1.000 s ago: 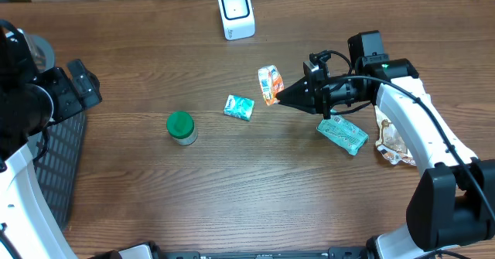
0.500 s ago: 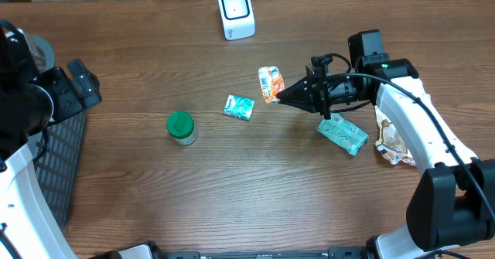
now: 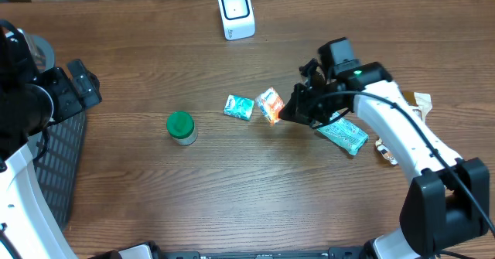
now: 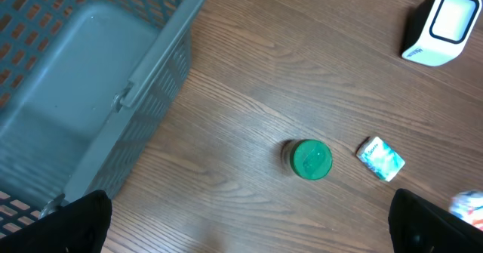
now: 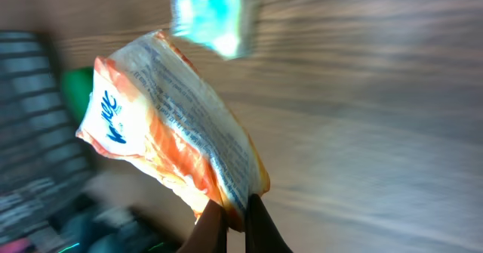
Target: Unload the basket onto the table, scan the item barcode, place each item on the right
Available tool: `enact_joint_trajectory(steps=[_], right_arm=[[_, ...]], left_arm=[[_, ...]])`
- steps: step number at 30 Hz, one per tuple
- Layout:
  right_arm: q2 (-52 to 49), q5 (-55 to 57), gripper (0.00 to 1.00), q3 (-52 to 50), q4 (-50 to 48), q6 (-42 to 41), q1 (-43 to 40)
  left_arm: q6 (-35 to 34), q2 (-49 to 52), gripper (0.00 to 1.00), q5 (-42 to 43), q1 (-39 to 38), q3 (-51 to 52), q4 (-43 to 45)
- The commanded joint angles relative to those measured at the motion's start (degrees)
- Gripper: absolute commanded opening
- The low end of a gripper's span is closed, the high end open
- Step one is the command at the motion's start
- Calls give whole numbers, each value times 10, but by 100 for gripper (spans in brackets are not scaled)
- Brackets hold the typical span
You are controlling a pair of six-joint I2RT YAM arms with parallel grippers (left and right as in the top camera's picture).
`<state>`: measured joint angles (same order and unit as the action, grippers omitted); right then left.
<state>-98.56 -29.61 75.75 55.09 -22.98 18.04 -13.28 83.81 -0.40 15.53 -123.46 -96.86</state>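
Note:
My right gripper (image 3: pixel 284 113) is shut on the edge of an orange and white snack packet (image 3: pixel 270 105), held just above the table beside a small teal packet (image 3: pixel 239 107). In the right wrist view the packet (image 5: pixel 173 147) hangs pinched between my fingertips (image 5: pixel 213 224), its small print facing the camera; that view is blurred. The white scanner (image 3: pixel 236 11) stands at the table's far edge, well apart from the packet. My left gripper (image 3: pixel 82 81) stays at the far left, open and holding nothing (image 4: pixel 253 230).
A green-lidded jar (image 3: pixel 181 127) stands left of centre. A larger teal pack (image 3: pixel 343 134) and a crinkled wrapper (image 3: pixel 389 149) lie under and beside the right arm. A grey basket (image 3: pixel 54 162) sits at the left edge.
The right arm has come down toward the table and turned its wrist, carrying the orange packet down, close to the small teal packet. The left arm has not moved.

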Motion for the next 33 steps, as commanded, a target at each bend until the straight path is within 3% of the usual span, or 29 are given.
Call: enact_joint_trajectory(steps=[1,11,17,23,29,33], right_arm=[[7,142,4,10,0,23,27],[7,184,4,107,78,23,39],[7,314,4,226,81,15,68],[3,538,4,250,-44,15,123],[-34,645,4,250,-193,83,154],[-75,652,4,250,-315,137,153]], left_arm=[[10,-1,100,2,2,-3,1],[11,-1,100,2,2,-3,1],[11,-1,99,2,2,-3,1],[11,-1,100,2,2,-3,1],[11,-1,100,2,2,-3,1],[11,-1,100,2,2,-3,1]])
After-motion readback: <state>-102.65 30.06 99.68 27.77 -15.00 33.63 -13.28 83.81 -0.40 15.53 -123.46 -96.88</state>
